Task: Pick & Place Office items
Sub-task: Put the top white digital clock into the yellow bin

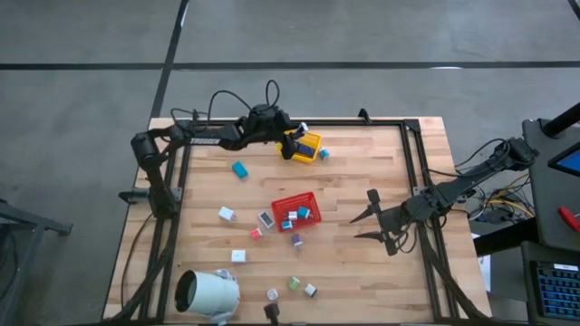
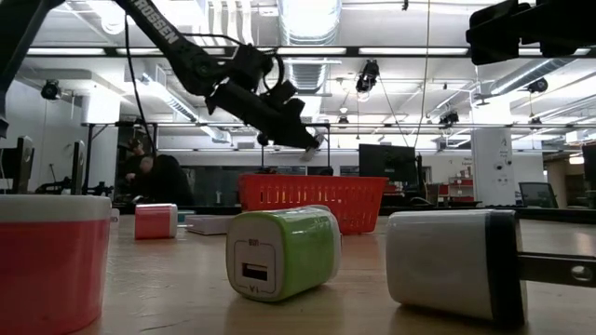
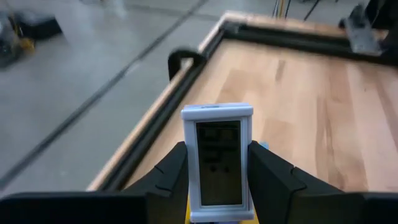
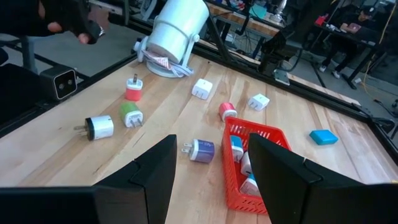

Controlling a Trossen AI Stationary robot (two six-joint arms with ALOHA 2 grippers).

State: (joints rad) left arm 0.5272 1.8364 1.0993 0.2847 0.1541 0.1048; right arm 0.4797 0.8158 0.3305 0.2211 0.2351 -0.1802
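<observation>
left arm [image 1: 195,136]: dark, black cables looped, white "ROSSEN" lettering | right arm [image 1: 453,188]: dark, jointed | fingers [image 4: 283,177]: black, angular

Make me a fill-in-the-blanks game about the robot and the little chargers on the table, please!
1. The left gripper is shut on a small ____ and grey item.
2. In the high view it holds that item over the ____ tray.
3. The right gripper is ____ and holds nothing.
4. The big white cylinder lies on its ____.

Missing words: white; yellow; open; side
</observation>
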